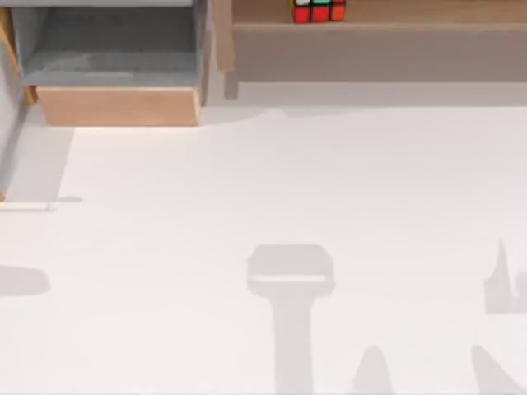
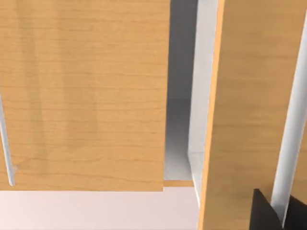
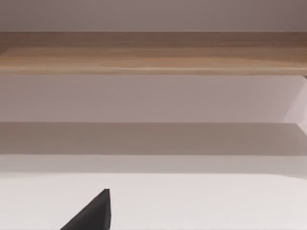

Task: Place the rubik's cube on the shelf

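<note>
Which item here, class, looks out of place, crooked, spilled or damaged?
Nothing stands out. The rubik's cube sits squarely on the shelf at the top view's far edge, not tipped or overhanging. The open box compartment to its left looks intact, and the white table shows no spill.

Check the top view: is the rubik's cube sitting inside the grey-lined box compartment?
No, the rubik's cube rests on the shelf, right of the grey-lined box compartment.

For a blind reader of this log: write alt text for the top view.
A small rubik's cube of red, green and white squares sits on the long light-brown wooden shelf at the far right. To its left stands a grey-lined box compartment with a wood front, above the white table.
</note>
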### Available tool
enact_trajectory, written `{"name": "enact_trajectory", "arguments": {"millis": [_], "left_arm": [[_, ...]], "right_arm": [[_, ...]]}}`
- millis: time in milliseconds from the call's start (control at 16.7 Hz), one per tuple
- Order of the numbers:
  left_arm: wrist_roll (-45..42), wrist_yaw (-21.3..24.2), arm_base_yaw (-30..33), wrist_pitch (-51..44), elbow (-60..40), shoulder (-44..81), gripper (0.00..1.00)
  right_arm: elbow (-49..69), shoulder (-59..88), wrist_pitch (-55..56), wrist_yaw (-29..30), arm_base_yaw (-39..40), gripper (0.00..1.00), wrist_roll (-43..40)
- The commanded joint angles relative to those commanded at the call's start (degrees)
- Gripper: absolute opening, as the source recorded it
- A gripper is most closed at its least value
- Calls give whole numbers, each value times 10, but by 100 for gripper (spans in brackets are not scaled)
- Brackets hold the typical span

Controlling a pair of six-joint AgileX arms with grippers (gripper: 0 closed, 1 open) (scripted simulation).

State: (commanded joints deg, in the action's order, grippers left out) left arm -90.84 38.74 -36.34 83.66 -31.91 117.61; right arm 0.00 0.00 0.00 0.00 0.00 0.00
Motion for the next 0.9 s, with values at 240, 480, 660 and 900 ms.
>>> {"name": "enact_trajectory", "arguments": {"millis": [240,480,660,900], "left_arm": [[1,-42,42,-44,-85,32,0],[3,-54,54,-56,-101,40,0],[3,-57,54,-62,-108,46,0],[3,-81,80,-100,-181,78,0]], "right_arm": [[0,0,0,0,0,100,0],[0,0,0,0,0,100,0],[0,0,0,0,0,100,0],[0,0,0,0,0,100,0]]}}
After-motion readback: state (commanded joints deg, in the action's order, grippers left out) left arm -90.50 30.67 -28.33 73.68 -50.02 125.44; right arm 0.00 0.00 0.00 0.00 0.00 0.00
